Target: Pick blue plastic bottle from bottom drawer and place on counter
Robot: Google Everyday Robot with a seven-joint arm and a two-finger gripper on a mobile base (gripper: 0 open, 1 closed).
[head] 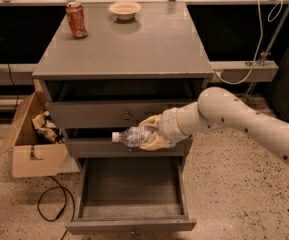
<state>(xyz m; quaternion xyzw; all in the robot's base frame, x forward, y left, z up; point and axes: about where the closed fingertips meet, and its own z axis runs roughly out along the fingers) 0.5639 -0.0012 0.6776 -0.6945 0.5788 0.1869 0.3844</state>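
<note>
Grey bottom drawer [129, 226] open; blue plastic bottle [135, 135] out, not placed

Just above, under counter's [129, 46] front edge: gripper [152, 133] closed around it, cap left. Raising and set-down remaining. Farthest: soda can [76, 20] at far-left corner, bowl [125, 9] at far edge.

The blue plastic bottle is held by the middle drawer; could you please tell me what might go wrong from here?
The gripper holds the blue plastic bottle sideways below the edge of the counter; lifting straight up could knock it against that edge. It might slip from the fingers into the open bottom drawer. A far placement could topple the soda can.
</note>
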